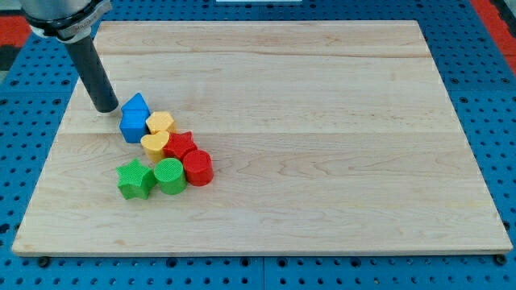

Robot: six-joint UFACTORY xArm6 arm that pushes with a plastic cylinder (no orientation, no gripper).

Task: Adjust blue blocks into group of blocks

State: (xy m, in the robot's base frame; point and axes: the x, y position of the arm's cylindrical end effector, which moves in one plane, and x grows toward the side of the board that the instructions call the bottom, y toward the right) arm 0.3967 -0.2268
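Two blue blocks sit at the upper left of a tight cluster: a blue triangular block [136,105] and a blue cube-like block [132,126] just below it, touching each other. My tip [106,108] stands on the board just left of the upper blue block, very close to it or touching. To the blue blocks' right lie a yellow block [161,122] and a yellow heart [155,145]. Below right are a red star [181,145] and a red cylinder [197,167]. A green star [135,179] and a green cylinder [169,175] lie at the cluster's bottom.
The wooden board [322,121] lies on a blue pegboard table [484,80]. The arm's dark rod [93,68] comes down from the view's top left.
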